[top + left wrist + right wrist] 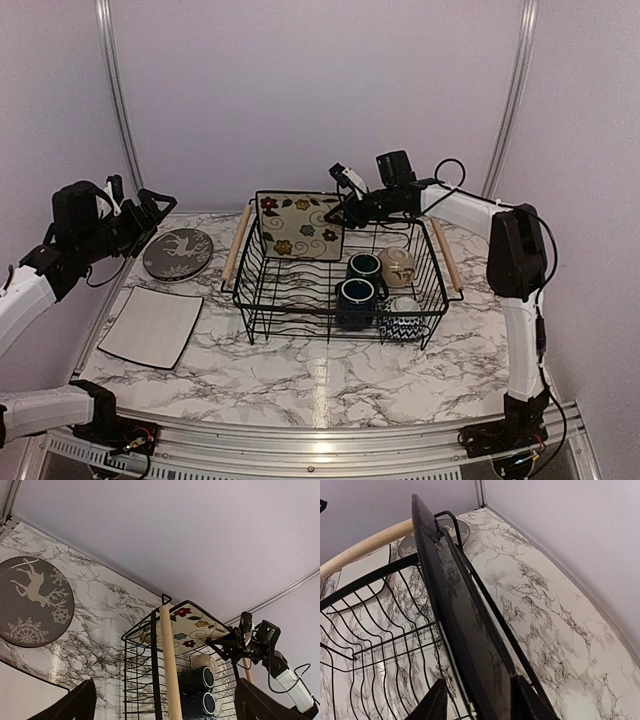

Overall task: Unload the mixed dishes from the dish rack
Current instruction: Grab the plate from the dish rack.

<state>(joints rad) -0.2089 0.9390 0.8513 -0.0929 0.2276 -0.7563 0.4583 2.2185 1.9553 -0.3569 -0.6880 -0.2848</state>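
Note:
The black wire dish rack (300,300) stands mid-table, its wooden handle (170,670) close in the left wrist view. A square floral plate (300,225) stands upright at its back left. Two dark blue mugs (363,266) (355,298), a beige bowl (397,265) and a chevron bowl (400,326) lie in its right half. My right gripper (345,213) is open and straddles the floral plate's right edge. In the right wrist view (480,707) the plate's dark back (465,620) runs between the fingers, with a gap on the left. My left gripper (150,215) is open, empty and raised left of the rack. The striped plate is out of view.
The grey deer plate (178,253) lies on the marble table left of the rack, and it also shows in the left wrist view (32,602). A square cream plate (152,325) lies in front of it. The back wall stands close behind the rack.

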